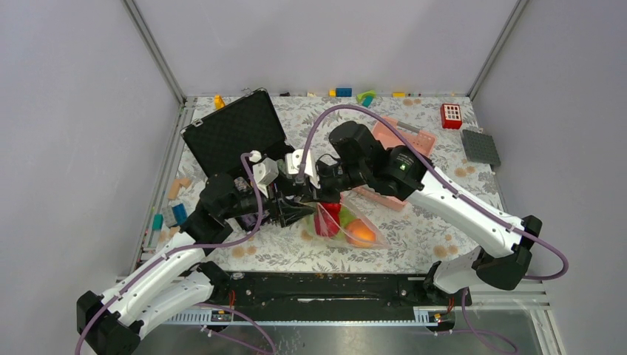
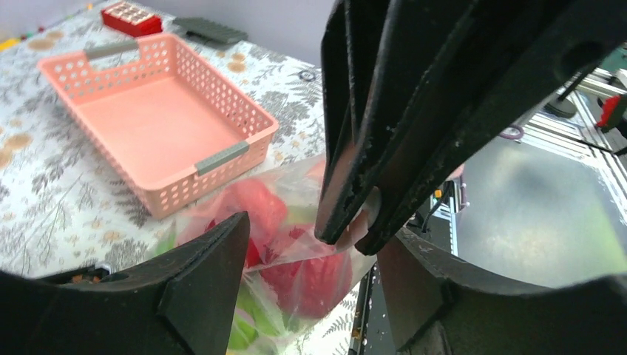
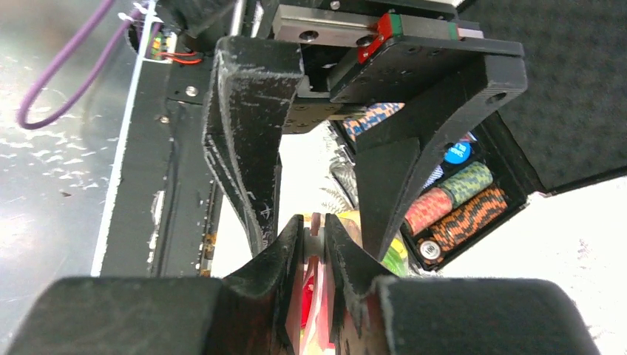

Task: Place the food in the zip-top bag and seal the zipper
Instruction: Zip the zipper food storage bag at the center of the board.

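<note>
right claw [image 3: 316, 240] pinched narrow on mouth edge of clear crinkly zip-top bag [image 2: 292, 270], likely pressing seal shut. left claw [image 2: 314, 240] spread wide, straddling that pinch. red toy apples [image 2: 314, 285], green round fruit [image 2: 240, 329] bagged just below.

One zip-top bag [image 1: 347, 225], one pink basket [image 2: 185, 188], one black case [image 1: 233, 133] — and one orange fruit [image 1: 361, 233].

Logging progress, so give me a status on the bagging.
Right gripper shut on zip-top bag mouth; left gripper jaws open at the same edge. Food inside, seal unconfirmed. Chip case close behind.
</note>
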You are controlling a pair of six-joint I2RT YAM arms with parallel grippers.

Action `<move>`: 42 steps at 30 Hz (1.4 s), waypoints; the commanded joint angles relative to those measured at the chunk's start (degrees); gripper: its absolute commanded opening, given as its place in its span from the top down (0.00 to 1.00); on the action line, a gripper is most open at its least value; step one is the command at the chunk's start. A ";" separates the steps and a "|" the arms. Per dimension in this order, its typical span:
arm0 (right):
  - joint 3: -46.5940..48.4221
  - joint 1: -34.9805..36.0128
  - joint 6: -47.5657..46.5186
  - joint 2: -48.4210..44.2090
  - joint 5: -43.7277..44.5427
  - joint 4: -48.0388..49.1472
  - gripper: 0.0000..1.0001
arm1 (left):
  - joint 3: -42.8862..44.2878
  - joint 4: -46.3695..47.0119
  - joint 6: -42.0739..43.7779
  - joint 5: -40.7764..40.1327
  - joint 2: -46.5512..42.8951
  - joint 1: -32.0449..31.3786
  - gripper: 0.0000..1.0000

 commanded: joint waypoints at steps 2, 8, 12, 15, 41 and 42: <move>6.86 0.11 -1.86 -1.39 -8.04 -6.29 1.00 | 1.43 8.54 2.77 8.53 -0.86 -0.08 0.37; 7.62 -0.78 -2.00 -1.71 -10.55 -7.89 1.00 | 2.07 10.16 2.59 9.61 -1.32 -0.05 0.37; 7.60 -1.15 -0.77 -0.89 -10.18 -6.79 1.00 | 2.59 10.63 2.30 10.19 -1.02 -0.13 0.41; 6.67 -1.48 1.20 -0.79 -9.71 -4.25 1.00 | 2.61 11.63 1.81 9.47 -0.71 -0.49 0.48; -0.71 -3.72 4.42 -5.73 -2.94 -2.49 0.97 | -2.47 19.25 2.15 5.51 -1.78 -2.01 1.00; -0.83 -3.97 5.00 -5.93 -2.71 -2.55 0.97 | -2.72 19.32 2.16 5.64 -1.82 -1.95 1.00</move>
